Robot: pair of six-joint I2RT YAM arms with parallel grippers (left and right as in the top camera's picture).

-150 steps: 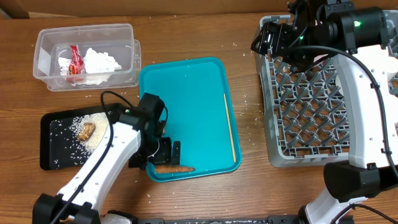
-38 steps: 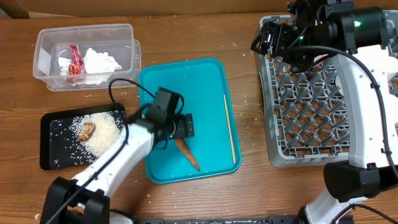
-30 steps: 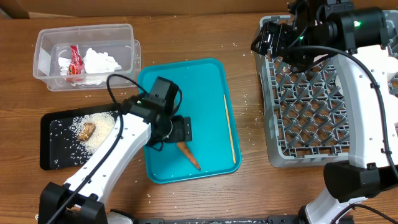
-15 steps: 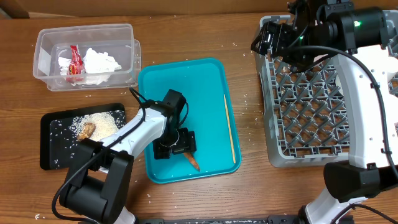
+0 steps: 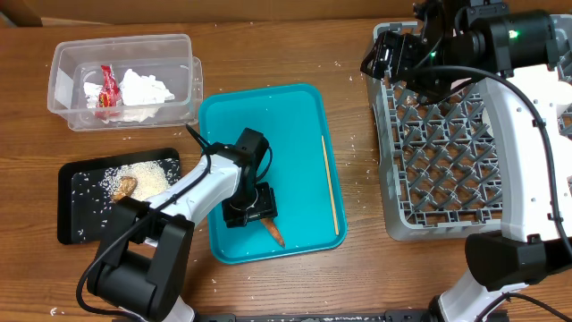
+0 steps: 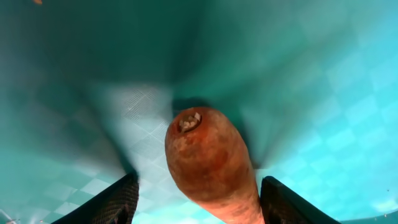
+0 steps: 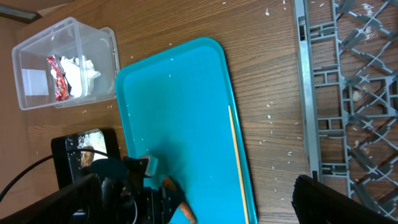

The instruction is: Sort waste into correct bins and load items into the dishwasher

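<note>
While the bumpy orange carrot (image 6: pixel 211 168) lies at six o'clock on the smooth tray (image 5: pixel 295 116), the left pincer (image 6: pixel 198 190) sits open around it; the right pincer (image 7: pixel 202 202) is open too.

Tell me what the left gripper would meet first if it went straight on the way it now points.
The carrot, lying between the left gripper's open fingers; just beneath it is the teal tray floor. Depth is hard to judge, but nothing else intervenes.

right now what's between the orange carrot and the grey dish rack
A thin wooden stick lying on the teal plastic tray, then wooden tabletop with stray rice grains, per the overhead view.
</note>
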